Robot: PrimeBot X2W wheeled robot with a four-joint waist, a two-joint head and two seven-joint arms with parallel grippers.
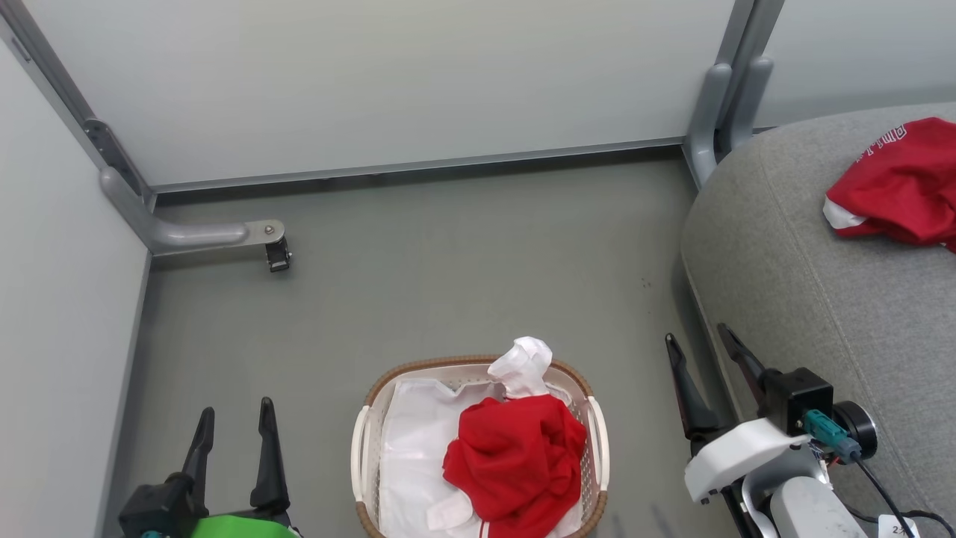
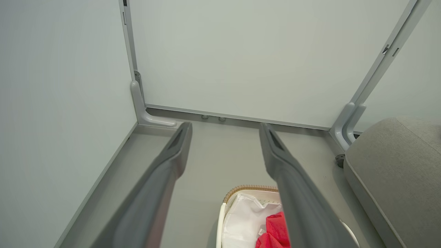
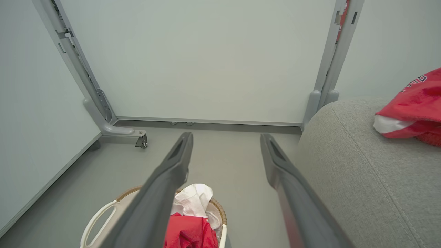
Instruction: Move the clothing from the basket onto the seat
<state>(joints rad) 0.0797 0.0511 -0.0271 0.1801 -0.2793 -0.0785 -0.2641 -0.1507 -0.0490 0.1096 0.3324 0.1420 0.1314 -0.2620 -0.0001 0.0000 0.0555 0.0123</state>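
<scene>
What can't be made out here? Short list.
- Red garment on seat: head view's right edge cuts it; lettering too small to read.
- Basket: near end cut by head view's bottom edge.
- Anything under the basket's red garment: hidden by it; piece count unclear.
- Basket in left wrist view: mostly behind a finger.

1. We see a grey floor point(image 1: 448, 254); the basket point(image 1: 364, 448) stands on it, with the seat point(image 1: 806, 299) near, on the right.
2. On the seat lies one red garment point(image 1: 900, 187) with white trim.
3. A metal foot point(image 1: 202, 234) of the partition also rests on the floor.
</scene>
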